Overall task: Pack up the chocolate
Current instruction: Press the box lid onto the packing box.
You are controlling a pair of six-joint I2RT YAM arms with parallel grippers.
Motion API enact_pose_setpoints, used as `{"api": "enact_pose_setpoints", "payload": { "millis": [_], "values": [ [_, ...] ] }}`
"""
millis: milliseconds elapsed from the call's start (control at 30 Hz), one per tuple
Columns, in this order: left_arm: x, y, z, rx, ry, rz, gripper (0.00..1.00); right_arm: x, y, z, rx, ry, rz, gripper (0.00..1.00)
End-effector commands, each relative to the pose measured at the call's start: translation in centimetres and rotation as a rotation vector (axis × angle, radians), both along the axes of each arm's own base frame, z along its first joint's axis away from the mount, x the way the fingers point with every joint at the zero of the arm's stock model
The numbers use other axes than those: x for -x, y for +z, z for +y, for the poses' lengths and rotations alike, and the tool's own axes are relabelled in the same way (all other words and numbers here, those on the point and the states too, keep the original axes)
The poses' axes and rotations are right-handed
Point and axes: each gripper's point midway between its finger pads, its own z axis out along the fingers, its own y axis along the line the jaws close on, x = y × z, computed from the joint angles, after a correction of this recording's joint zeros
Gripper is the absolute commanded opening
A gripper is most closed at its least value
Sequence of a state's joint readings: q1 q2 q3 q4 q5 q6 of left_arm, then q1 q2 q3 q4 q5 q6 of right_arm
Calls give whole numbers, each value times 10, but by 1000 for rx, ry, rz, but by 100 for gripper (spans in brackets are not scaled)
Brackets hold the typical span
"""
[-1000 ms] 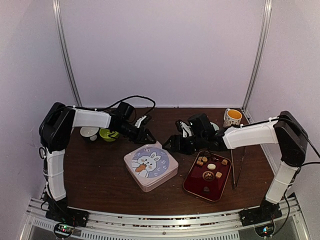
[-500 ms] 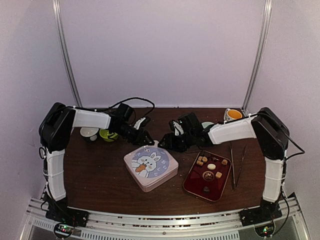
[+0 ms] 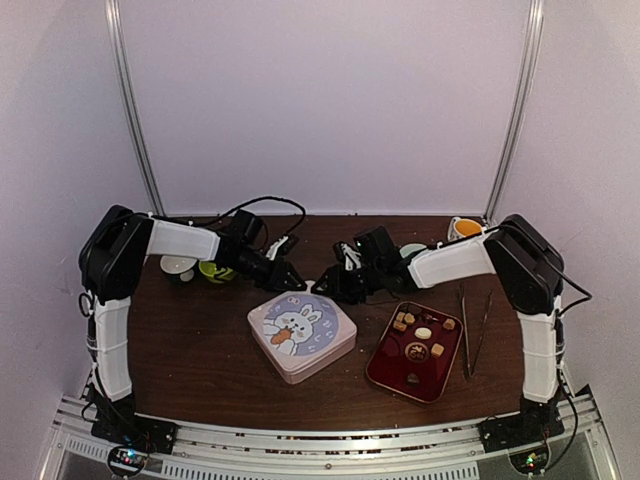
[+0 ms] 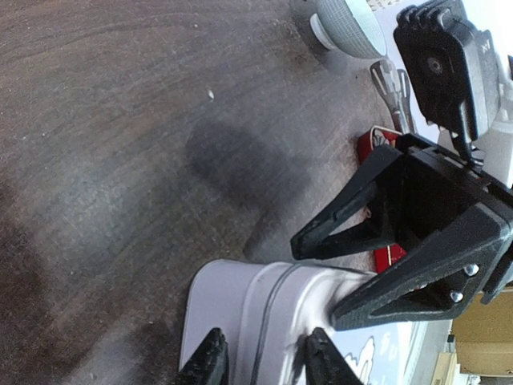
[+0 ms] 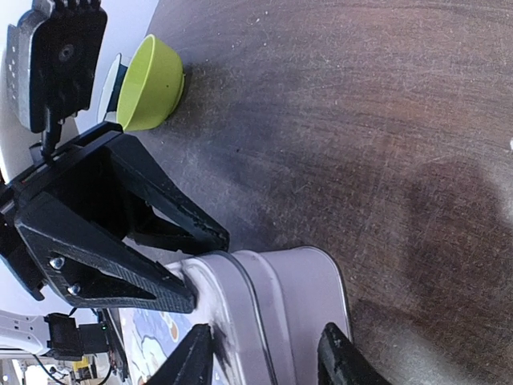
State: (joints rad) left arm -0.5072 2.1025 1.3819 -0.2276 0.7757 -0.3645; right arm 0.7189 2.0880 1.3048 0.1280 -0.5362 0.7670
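Small round and blocky chocolate (image 3: 424, 332) in tan, cream and dark brown lies in a glossy dark-red tray (image 3: 388, 366), long axis near-left to far-right, right of a rounded pink tin (image 3: 301, 335) whose far rim the left gripper (image 3: 298, 281) and right gripper (image 3: 323, 290) straddle, jaws apart.

Both arms reach inward, so the 2 hands meet nearly tip to tip. The left hand (image 3: 295, 279) has its fingers spread; the right hand (image 3: 324, 291), facing it, is likewise spread, both angled downward.
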Motion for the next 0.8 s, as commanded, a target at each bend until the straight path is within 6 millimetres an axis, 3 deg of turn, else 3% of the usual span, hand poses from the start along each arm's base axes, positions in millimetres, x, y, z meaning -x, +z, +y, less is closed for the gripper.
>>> {"api": "enact_pose_setpoints", "payload": {
  "millis": [0, 233, 767],
  "values": [
    [-4, -25, 4, -29, 12, 25, 31, -3, -3, 5, -31, 2, 29, 42],
    [-2, -41, 6, -48, 21, 59, 28, -4, -13, 2, -34, -22, 61, 33],
    [3, -49, 3, -36, 43, 91, 22, -3, -21, 4, -65, -47, 109, 22]
  ]
}}
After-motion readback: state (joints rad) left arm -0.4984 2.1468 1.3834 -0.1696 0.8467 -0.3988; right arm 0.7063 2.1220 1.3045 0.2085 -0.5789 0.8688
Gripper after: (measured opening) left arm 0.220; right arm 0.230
